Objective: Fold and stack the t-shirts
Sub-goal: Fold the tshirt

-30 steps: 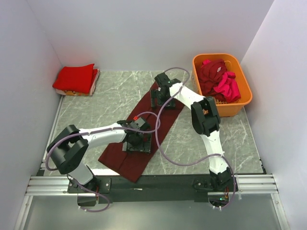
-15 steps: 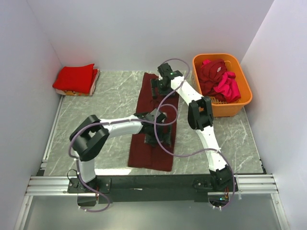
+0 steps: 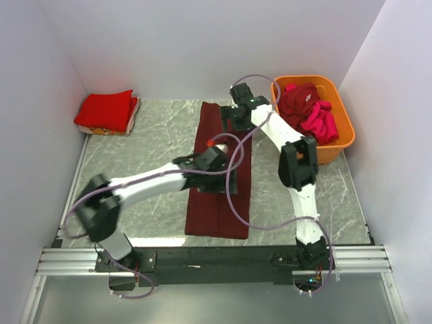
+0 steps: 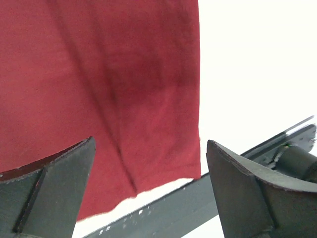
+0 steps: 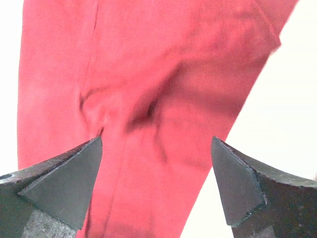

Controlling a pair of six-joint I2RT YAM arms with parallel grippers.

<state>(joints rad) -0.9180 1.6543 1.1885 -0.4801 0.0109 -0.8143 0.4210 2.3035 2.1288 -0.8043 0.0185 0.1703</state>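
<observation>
Grey marble desk boxed in by white walls — a dark maroon t-shirt lies on it as a long narrow strip, sides apparently folded in, running from the near edge toward the back wall. The left end effector hangs over the strip's middle, jaws spread wide with nothing between them and cloth directly below. The right end effector sits over the strip's far end, also wide open and empty, with wrinkled cloth right beneath it. Just right of the right end effector, an orange basket holds more t-shirts, maroon and magenta, unfolded. Well off to the left of both is a folded red stack in the far corner. Judged step: lengthwise fold done, crosswise fold pending. The next move likely calls for pinching one end of the strip at its corners, carrying it over the other end — then shifting the bundle to the stack.
</observation>
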